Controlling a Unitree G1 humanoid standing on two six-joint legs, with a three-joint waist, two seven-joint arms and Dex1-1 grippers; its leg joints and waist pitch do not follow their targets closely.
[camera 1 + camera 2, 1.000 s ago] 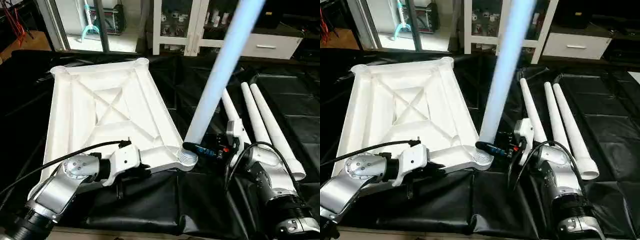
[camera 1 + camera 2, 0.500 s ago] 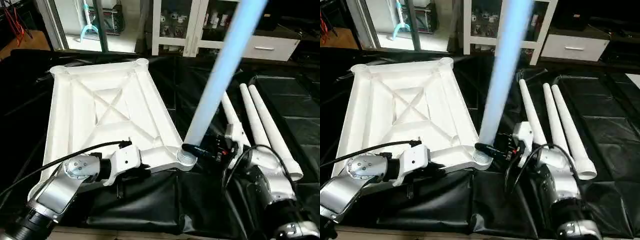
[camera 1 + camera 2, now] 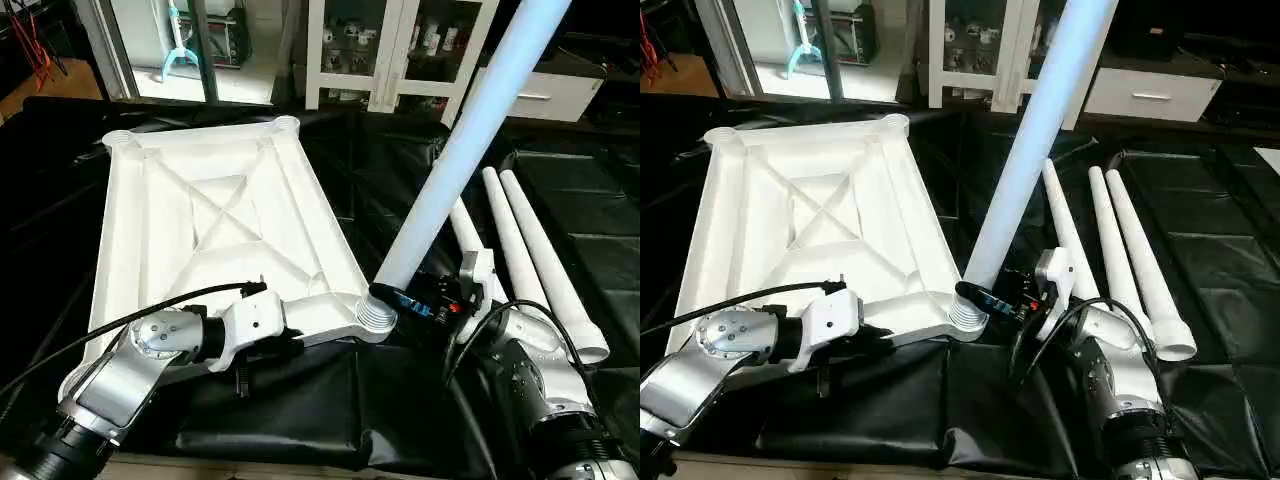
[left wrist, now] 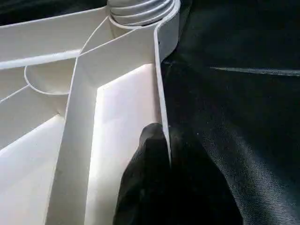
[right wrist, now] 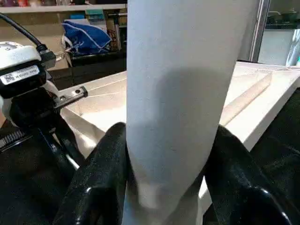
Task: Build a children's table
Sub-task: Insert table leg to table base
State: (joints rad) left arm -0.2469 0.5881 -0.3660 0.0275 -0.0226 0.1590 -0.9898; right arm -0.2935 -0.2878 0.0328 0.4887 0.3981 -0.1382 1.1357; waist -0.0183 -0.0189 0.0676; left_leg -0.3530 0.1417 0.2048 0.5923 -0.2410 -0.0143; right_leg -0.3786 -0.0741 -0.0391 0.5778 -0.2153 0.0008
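Your counter (image 3: 330, 420) is covered in black sheeting and carries everything below.

Tabletop (image 3: 200, 215): white plastic, lying underside up on the left half of the counter, X ribs facing you. Round sockets show at both far corners and at the near right corner.

Raised leg (image 3: 460, 150): a white tube with its lower end seated at the threaded near right corner socket (image 3: 375, 317). It is not plumb; it leans up and away to the right, and its top runs out past the upper edge of the head views.

Spare legs (image 3: 540, 255): three white tapered tubes lying side by side on the black sheet to the right of the raised leg, well apart from the tabletop. The one nearest the raised leg is partly hidden behind it and behind your right arm.

Right tool (image 5: 171, 187): closed on the raised leg just above the socket. In the right wrist view one black finger (image 5: 101, 183) presses each side of the tube, with no gap to the plastic.

Left tool (image 4: 161, 173): at the tabletop's near edge, a short way left of the socket. In the left wrist view a black finger (image 4: 145, 187) sits inside against the thin rim wall, and dark finger shows on the outer side too, so the rim looks pinched between them.
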